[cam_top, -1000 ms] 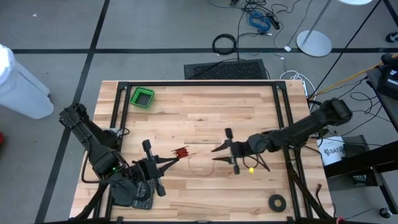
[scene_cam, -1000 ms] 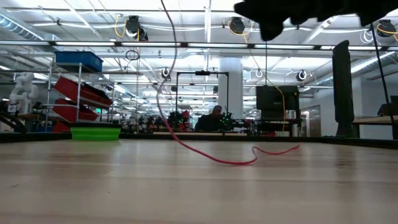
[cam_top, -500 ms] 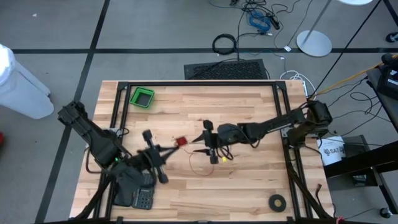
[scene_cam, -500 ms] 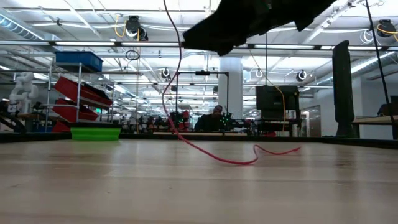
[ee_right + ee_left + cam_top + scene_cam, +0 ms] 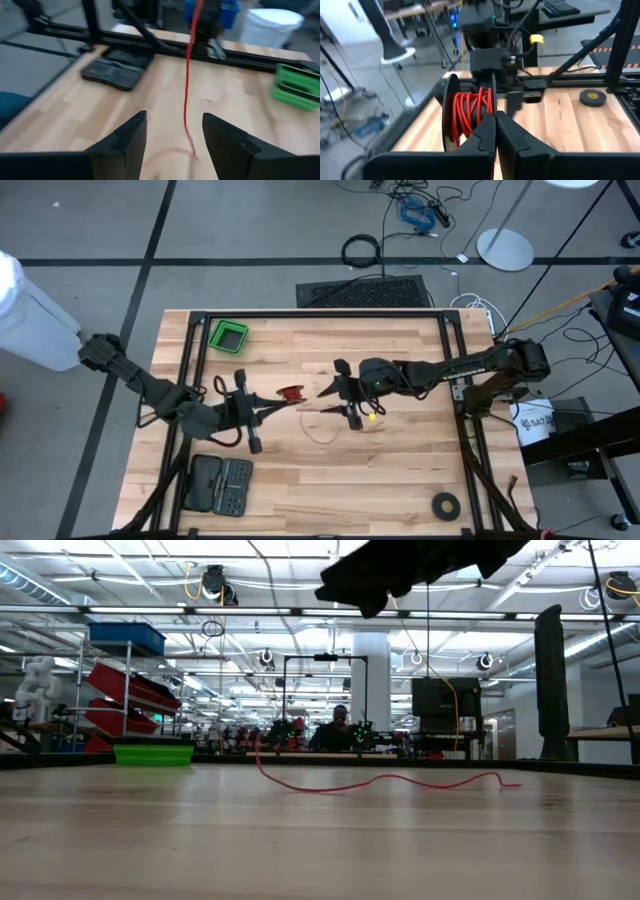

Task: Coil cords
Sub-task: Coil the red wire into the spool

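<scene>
The cord is red and mostly wound into a small round bundle (image 5: 292, 393) between black flanges. It is lifted over the table's middle, with my left gripper (image 5: 277, 403) shut at it. In the left wrist view the windings (image 5: 470, 112) sit just beyond the shut fingers (image 5: 495, 131). A tail (image 5: 188, 75) hangs down from the bundle and trails across the wood (image 5: 400, 780). My right gripper (image 5: 320, 400) hovers open, facing the bundle. The tail passes between its fingers (image 5: 227, 142), clear of both. My left gripper holds the bundle at its black flange (image 5: 493, 97), on the side toward the table's near edge. The two shut fingers come nearly level from the table's left. Their tips hide the exact spot. The bundle is lifted clear, with its tail hanging slack to the table.
A green bin (image 5: 228, 336) stands at the far left. A black tool case (image 5: 222, 483) lies near the front left, and a black tape ring (image 5: 446, 503) lies at the front right. Black frame rails (image 5: 320, 314) run along the table's sides.
My left gripper has carried the bundle toward the table's far edge. My right gripper has moved toward the table's left and far edge, up to the bundle. The tail's humped loop on the wood has flattened into a long low line.
</scene>
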